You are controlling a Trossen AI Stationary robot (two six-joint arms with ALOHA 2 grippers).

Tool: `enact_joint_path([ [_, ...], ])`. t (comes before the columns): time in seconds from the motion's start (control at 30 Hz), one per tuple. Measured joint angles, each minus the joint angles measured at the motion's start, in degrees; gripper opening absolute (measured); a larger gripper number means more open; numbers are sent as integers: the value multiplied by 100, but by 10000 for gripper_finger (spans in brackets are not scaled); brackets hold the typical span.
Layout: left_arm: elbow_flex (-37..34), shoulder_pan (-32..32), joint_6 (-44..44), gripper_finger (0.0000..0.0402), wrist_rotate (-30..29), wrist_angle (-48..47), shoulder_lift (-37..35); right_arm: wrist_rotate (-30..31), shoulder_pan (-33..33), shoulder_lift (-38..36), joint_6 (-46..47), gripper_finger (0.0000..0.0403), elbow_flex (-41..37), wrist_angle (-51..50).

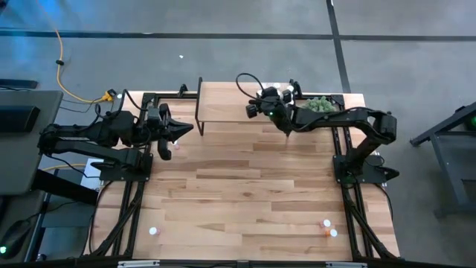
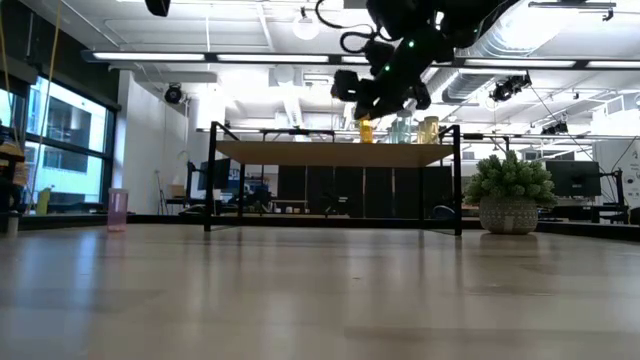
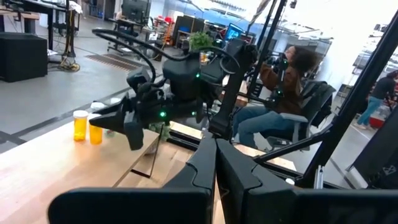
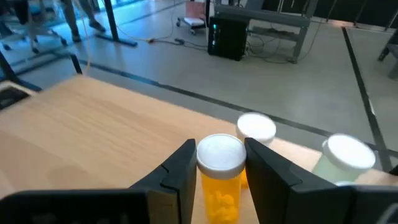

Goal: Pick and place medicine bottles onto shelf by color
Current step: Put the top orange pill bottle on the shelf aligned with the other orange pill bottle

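The right end effector (image 4: 221, 163) has its two dark fingers closed partway around an orange bottle (image 4: 219, 186), white cap showing between the fingertips, and it is holding that bottle just over the light wood top of the shelf (image 1: 223, 104). From above, the same end effector sits at the shelf's right-hand stretch, near the round green plant (image 1: 321, 104). Right beside the held bottle stands another orange bottle (image 4: 255, 128), only its white cap showing past the finger, and a pale green one (image 4: 343, 155) waits a little farther along, so this looks like the orange group being built. The job now, I'd judge, is a clean set-down: lower until the base sits flat on the wood, keep it upright, and leave a sliver of room so the finger nearest the neighbour does not knock it when the grip lets go. Whether the base is already touching the shelf I can't tell. Out on the bench (image 1: 245, 193), a pink bottle (image 2: 118, 209) stands well apart at the left side, and a few more sit by the near corners. The left end effector (image 3: 214, 163) is fully closed on nothing, parked beside the shelf's left end.
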Motion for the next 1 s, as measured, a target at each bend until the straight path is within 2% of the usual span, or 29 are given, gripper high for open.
enact_joint_path([
  [0.3, 0, 0, -131, 0, 4, -4, 0, 194, -19, 65, 136, 108, 2, -25],
  [0.47, 0, 0, -133, 0, 4, -7, 0, 142, -36, 65, 422, 108, 2, -92],
  [1.0, -1, 0, -150, 0, 7, -13, 0, -14, -112, 65, 511, 108, 2, -116],
])
